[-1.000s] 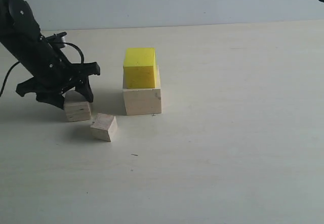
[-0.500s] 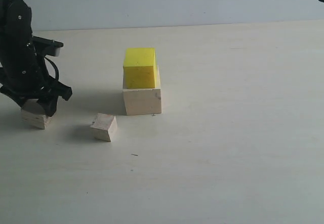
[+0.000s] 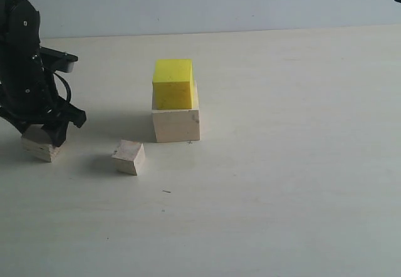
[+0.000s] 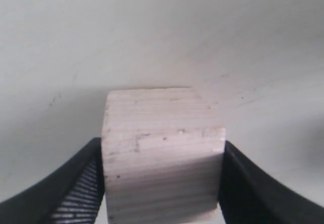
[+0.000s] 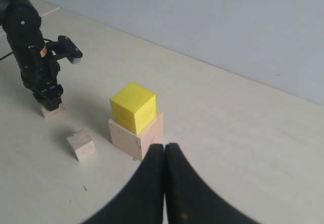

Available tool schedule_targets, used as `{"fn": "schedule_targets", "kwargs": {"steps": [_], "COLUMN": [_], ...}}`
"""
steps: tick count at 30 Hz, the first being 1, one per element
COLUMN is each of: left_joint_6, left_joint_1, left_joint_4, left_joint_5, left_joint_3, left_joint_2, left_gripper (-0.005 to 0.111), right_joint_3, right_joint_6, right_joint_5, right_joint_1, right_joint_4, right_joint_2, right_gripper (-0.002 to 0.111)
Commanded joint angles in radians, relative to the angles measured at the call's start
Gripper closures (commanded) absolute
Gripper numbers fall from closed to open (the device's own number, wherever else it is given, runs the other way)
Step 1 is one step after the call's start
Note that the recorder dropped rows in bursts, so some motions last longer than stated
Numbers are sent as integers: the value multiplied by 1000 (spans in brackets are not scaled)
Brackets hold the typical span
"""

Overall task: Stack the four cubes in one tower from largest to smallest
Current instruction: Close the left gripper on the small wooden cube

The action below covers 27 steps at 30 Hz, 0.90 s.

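The bright yellow cube (image 3: 172, 84) sits on the large wooden cube (image 3: 176, 124) in the middle of the table, also seen from the right wrist as yellow cube (image 5: 133, 106) on large cube (image 5: 135, 135). The small wooden cube (image 3: 128, 156) lies alone on the table, left of and in front of that stack. At the far left my left gripper (image 3: 41, 136) is shut on the medium wooden cube (image 3: 39, 146), low at the table surface; its fingers (image 4: 81, 193) press both sides of the medium cube (image 4: 161, 153). My right gripper (image 5: 165, 149) is shut and empty, short of the stack.
The pale table (image 3: 282, 164) runs wide to the right and front of the stack. A grey wall (image 3: 219, 1) stands behind the table's far edge. The left arm's cable (image 3: 66, 89) loops beside its wrist.
The left gripper has carried the medium wooden cube leftward, away from the small cube, to the far left of the table. It has hardly moved in the last half second.
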Motion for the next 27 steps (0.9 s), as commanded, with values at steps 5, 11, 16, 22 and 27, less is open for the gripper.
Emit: {"fn": "schedule_targets", "kwargs": {"steps": [5,11,16,22,27], "left_joint_6": [15,15,13,34,34], "left_joint_1": [0,0,0,0,0], "left_joint_4": [69,73,94,115,115], "left_joint_5": [27,27,30,-19,-18], "left_joint_3": [10,10,10,10,10], "left_joint_2": [9,9,9,9,9], "left_gripper": [50,37,30,46,47], "right_joint_3": [6,6,6,6,6], "right_joint_6": [-14,-32,-37,-39,-39], "right_joint_5": [-7,-7,-7,-7,-5], "right_joint_1": [-4,-4,-4,-4,-4], "right_joint_4": [-2,-4,-4,-4,-4], "right_joint_2": [-9,-9,-9,-9,-9], "right_gripper": [108,108,108,108,108]}}
